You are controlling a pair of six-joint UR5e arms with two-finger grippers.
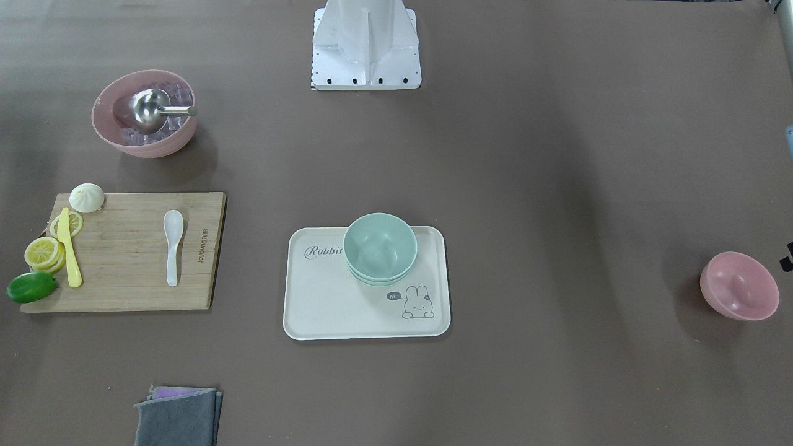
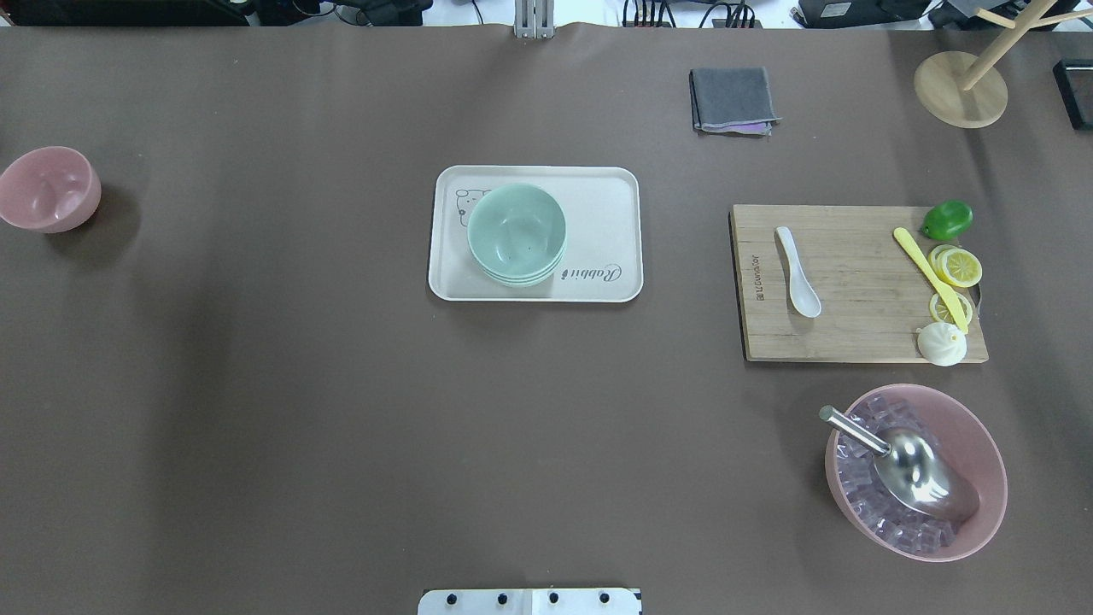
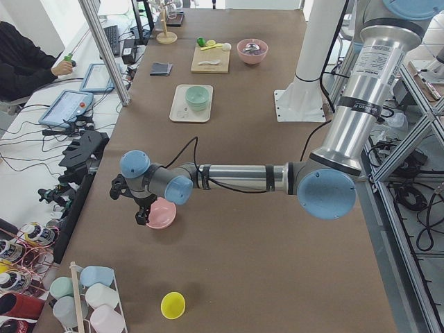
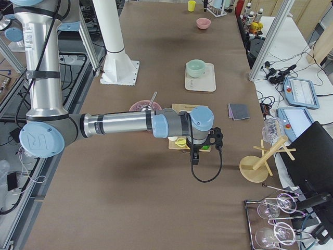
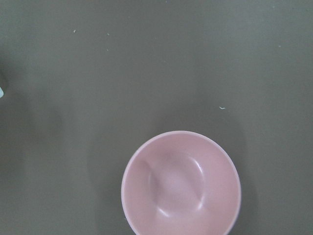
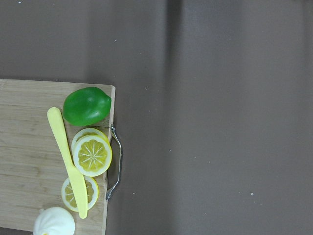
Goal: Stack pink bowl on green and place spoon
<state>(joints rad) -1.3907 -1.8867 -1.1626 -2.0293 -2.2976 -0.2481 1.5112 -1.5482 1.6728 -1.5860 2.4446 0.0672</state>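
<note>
An empty pink bowl (image 2: 49,188) stands at the table's far left end, and also shows in the left wrist view (image 5: 181,183). Stacked green bowls (image 2: 517,233) sit on a cream tray (image 2: 598,196) at mid-table. A white spoon (image 2: 797,272) lies on a wooden cutting board (image 2: 854,333). My left gripper (image 3: 142,216) hangs just above the pink bowl (image 3: 162,215); I cannot tell if it is open. My right gripper (image 4: 194,158) hovers over the board's outer end near the lime; I cannot tell its state.
A large pink bowl (image 2: 982,444) of ice cubes holds a metal scoop (image 2: 918,478). A lime (image 2: 947,219), lemon slices (image 2: 958,266), a yellow knife (image 2: 929,277) and a bun (image 2: 942,344) are on the board. A grey cloth (image 2: 733,100) and a wooden stand (image 2: 961,90) lie far right.
</note>
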